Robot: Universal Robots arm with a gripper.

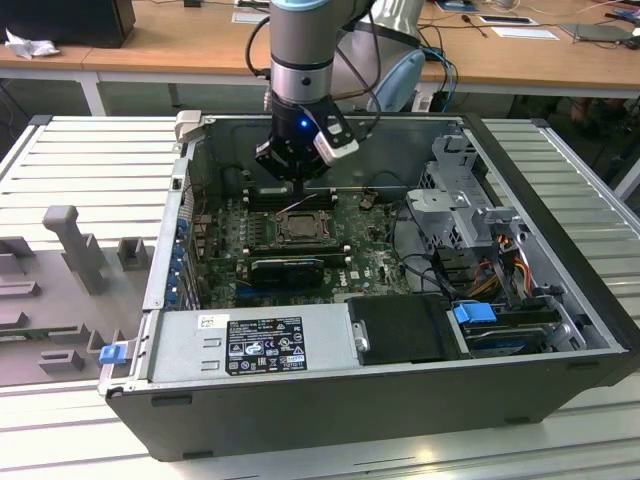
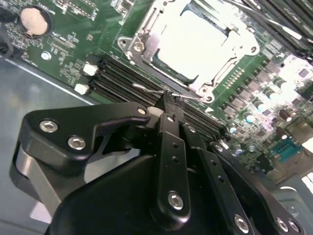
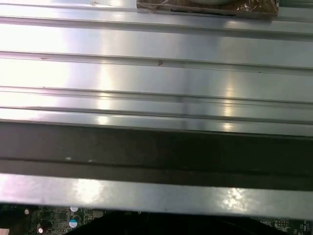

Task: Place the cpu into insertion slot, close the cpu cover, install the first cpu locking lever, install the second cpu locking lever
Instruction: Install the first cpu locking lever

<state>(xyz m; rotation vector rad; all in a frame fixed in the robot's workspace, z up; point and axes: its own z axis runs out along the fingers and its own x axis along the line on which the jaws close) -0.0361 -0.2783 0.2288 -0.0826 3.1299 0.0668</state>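
One lever point(image 2: 166, 93) is sitting under your claw point(image 2: 168, 105), fingers pressed together; you're needing steady downward pressure beside the cover point(image 2: 195, 41).

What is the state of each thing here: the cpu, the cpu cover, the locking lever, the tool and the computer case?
cpu: seated in the insertion slot, pale face up.
cpu cover: down flat around the cpu.
locking lever: thin wire lying beside the slot, at the tool's tips.
tool: fingers together, low beside the slot.
computer case: on its side, open at the top.
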